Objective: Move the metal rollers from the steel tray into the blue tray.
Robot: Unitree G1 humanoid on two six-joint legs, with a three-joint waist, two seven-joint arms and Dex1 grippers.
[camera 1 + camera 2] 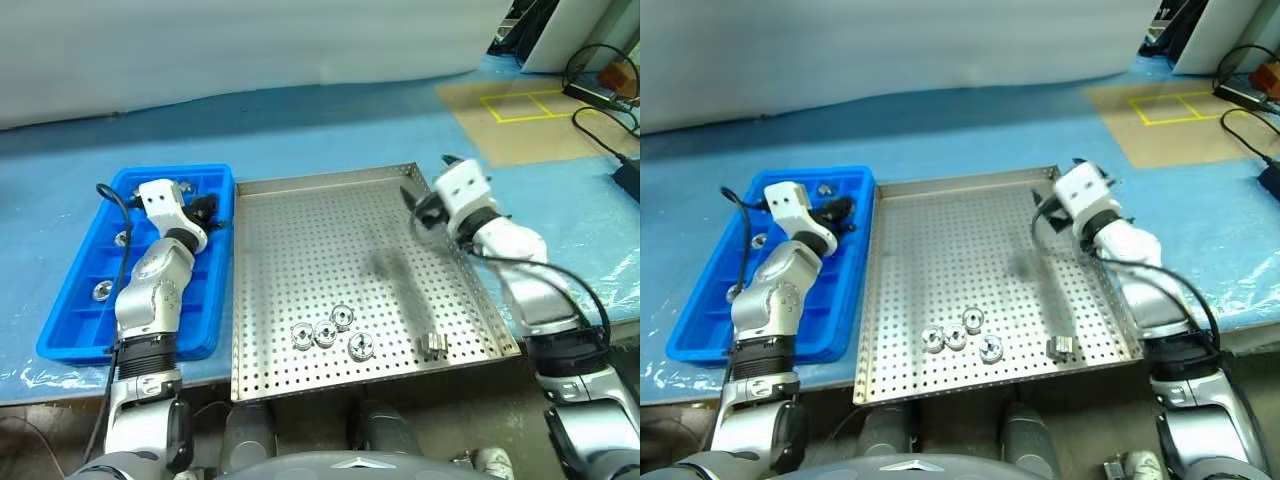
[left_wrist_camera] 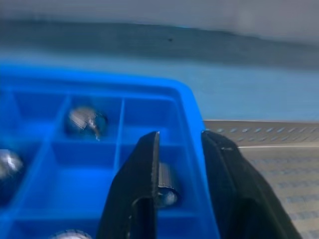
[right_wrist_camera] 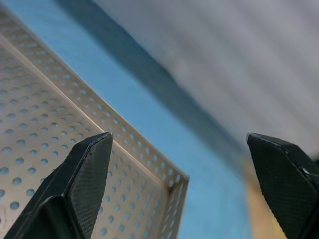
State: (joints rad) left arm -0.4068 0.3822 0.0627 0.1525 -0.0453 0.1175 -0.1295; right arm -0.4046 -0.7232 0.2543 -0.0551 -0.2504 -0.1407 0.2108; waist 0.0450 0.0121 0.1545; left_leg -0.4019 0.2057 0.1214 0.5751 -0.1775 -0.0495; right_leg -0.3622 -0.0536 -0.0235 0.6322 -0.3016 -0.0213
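Left gripper (image 2: 179, 172) hangs over the blue tray (image 1: 70, 300), fingers part open and empty above a compartment by the tray's right wall. Right gripper (image 3: 179, 164) gapes wide and empty above the steel tray (image 1: 300, 385)'s far right corner; five rollers (image 1: 342, 318) lie well behind it, near the front rim.

The left claw's fingers (image 2: 134, 194) hide part of the roller (image 2: 164, 186) beyond them.

Workshop or lab: blue protective sheet (image 1: 330, 130) over table, yellow tape (image 1: 520, 104), loose cables (image 1: 600, 90).
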